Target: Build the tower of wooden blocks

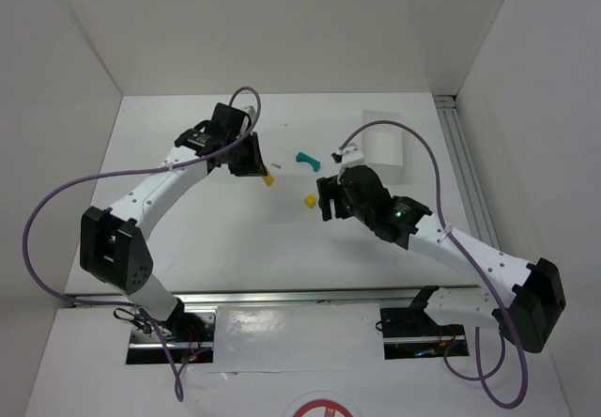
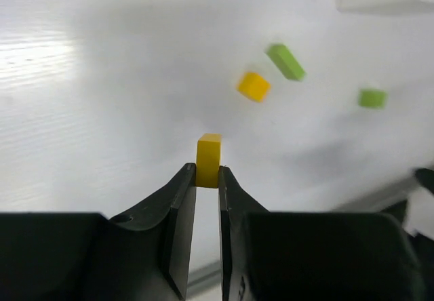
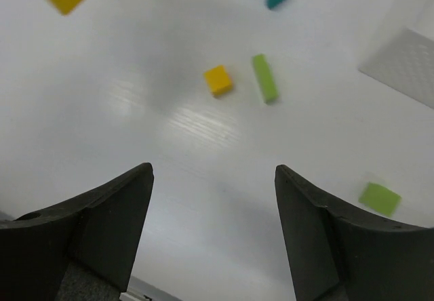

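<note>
L gripper point(image 2: 207, 175) pinched narrow on upright yellow post point(image 2: 209, 153). R gripper point(image 3: 213, 172) spread wide, holding nothing, over counter point(image 3: 122, 111); yellow cube point(image 3: 218, 80) & lime-green post point(image 3: 265, 77) lie just beside each other, teal arch point(image 1: 306, 161) nr white tray point(image 1: 383, 149)

white table point(image 1: 216, 239) | on it: yellow cube point(image 1: 309, 199), teal arch point(image 1: 306, 161), lime post point(image 3: 265, 78), green block point(image 3: 380, 198), white tray point(image 1: 383, 149)

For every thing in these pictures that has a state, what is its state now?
Left gripper: shut on the yellow post.
Right gripper: open, empty.
Yellow cube: loose, unstacked.
Long lime-green block: lying flat, unstacked.
Small green block: loose, apart from the others.
Teal arch: lying loose, spanning nothing.
</note>
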`<state>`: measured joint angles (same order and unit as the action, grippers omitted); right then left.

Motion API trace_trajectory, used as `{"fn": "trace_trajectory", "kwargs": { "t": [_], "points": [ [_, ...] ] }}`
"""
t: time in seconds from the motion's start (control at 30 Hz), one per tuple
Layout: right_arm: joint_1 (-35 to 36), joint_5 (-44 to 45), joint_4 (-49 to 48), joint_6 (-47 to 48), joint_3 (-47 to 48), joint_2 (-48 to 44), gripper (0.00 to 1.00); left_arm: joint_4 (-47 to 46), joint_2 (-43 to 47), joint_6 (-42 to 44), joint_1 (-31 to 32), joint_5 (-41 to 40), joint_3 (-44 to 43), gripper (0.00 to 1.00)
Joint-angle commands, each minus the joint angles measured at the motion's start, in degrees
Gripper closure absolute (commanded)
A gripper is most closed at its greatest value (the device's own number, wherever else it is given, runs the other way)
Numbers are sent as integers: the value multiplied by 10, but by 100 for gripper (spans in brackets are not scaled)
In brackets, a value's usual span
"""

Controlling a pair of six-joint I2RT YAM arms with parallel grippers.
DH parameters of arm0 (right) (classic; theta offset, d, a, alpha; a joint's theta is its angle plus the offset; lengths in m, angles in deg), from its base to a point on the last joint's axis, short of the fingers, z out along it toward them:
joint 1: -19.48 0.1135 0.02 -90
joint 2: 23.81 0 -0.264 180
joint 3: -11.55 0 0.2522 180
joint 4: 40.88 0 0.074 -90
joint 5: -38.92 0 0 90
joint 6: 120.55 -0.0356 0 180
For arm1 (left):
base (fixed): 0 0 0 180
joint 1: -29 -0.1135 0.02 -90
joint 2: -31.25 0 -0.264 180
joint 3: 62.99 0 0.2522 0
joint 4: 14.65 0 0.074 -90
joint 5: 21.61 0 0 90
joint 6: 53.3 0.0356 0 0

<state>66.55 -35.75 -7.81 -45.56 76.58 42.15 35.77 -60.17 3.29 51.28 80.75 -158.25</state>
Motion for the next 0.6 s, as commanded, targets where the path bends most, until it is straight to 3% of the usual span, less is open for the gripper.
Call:
{"fn": "trace_trajectory", "kwargs": {
  "t": [0.0, 0.17, 0.57],
  "points": [
    [-33, 64, 77, -48, 9, -28, 20, -4, -2, -8, 28, -186, 3, 100],
    [-93, 67, 100, -80, 9, -55, 20, -93, -51, -31, 79, -297, 24, 100],
    [-123, 48, 113, -86, 3, -79, 20, -182, -154, -46, 130, -393, 45, 100]
  ]
}}
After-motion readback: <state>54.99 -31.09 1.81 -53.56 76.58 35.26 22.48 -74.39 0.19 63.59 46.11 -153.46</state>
